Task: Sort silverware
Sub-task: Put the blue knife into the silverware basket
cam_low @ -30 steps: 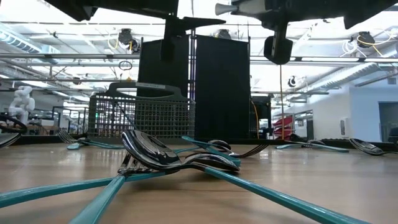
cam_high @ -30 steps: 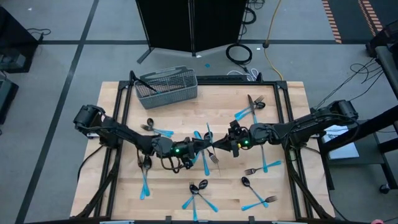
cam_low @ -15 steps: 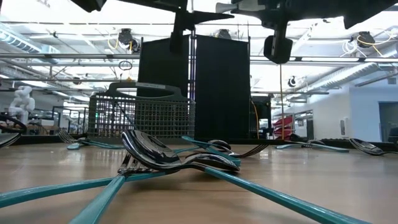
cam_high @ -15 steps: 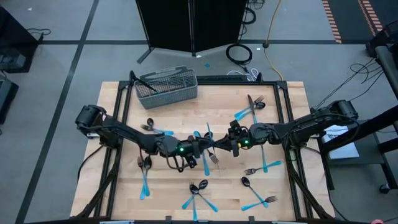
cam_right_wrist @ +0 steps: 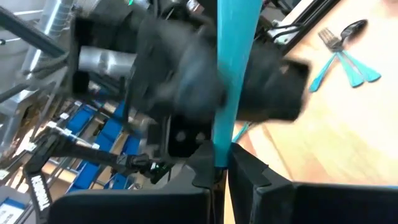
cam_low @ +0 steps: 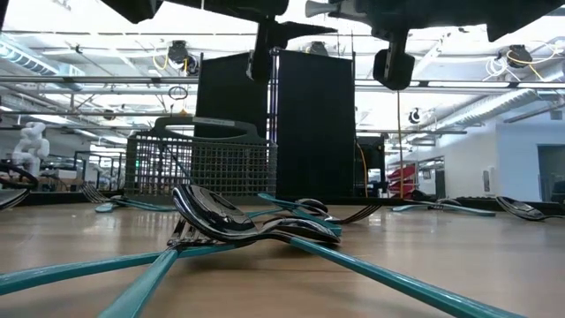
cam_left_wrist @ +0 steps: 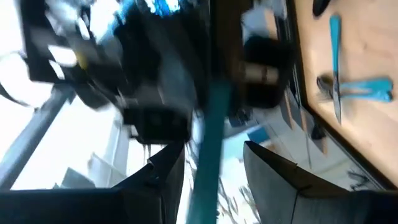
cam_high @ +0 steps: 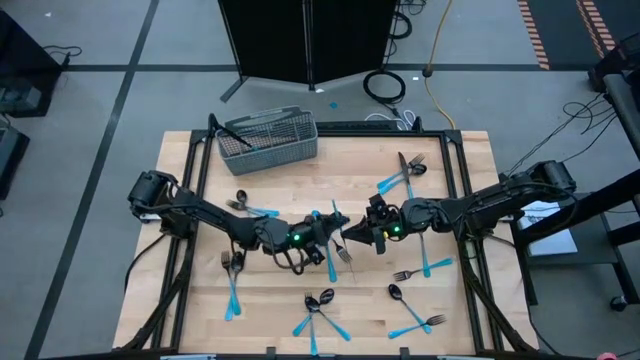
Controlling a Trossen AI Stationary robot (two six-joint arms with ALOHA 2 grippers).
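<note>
Above the table's middle, my right gripper [cam_high: 352, 236] is shut on one piece of silverware with a light-blue handle [cam_right_wrist: 231, 74]. The handle sticks out level toward the table's back. My left gripper is open; its two fingers [cam_left_wrist: 166, 180] stand on either side of that handle [cam_left_wrist: 208, 155] with a gap showing. The piece's head is hidden. More forks and spoons [cam_high: 320, 308] lie flat on the wooden table [cam_high: 460, 160]. The grey wire basket [cam_high: 267, 137] stands at the far left. My right gripper pinches the light-blue handle at one end [cam_right_wrist: 221, 152] between its two fingers. The fingers come level from the table's right side and close across the handle. The piece is lifted clear of the table and lies crosswise to the fingers, its handle toward the table's back.
Silverware lies scattered: a fork near the left edge [cam_high: 232, 285], a pair at the near right [cam_high: 415, 322], a fork [cam_high: 425, 266] under my right arm, several at the far right [cam_high: 405, 175]. A crossed heap of spoons [cam_low: 238, 225] lies close to the low camera.
My left gripper has moved toward the table's right, closing in on my right gripper until its open fingers stand around the held handle. My right gripper has kept still with the piece.
</note>
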